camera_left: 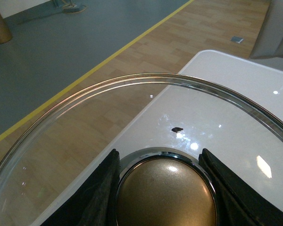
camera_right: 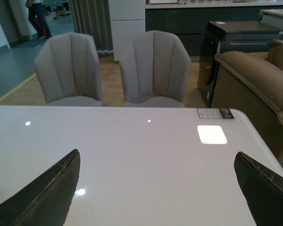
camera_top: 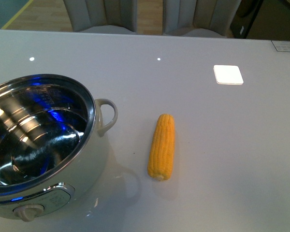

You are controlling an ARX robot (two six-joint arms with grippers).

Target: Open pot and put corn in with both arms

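Worktop point(camera_top: 222, 145) is pale and glossy, w/ the task things in the near-left part of it.

Pot point(camera_top: 97, 159) sits at front left. It's open, the steel bowl is bare inside, and the loop handle faces the corn.

Lid point(camera_left: 132, 122) is glass. In the left wrist view it hangs partly out past the worktop edge, w/ floor showing thru it. I'd call the opening step done.

Corn point(camera_top: 162, 146) lies flat on the worktop just right of the pot, apart from it and not touching. Its long axis runs roughly away from me.

My read on handling: it's light and stiff, so no sag. It's round, so it'll roll if nudged from one side. The kernel rows should give some bite but may be a bit slick. I'd grab across the mid-length, closing over the narrow width, not the ends.

Left fingers point(camera_left: 96, 193) are clamped either side of the brass knob point(camera_left: 165, 195), carrying the lid.

Right fingers point(camera_right: 47, 193) are spread wide w/ nothing between them, above bare worktop. The corn isn't in that view, so I need to bring them down and over to it.
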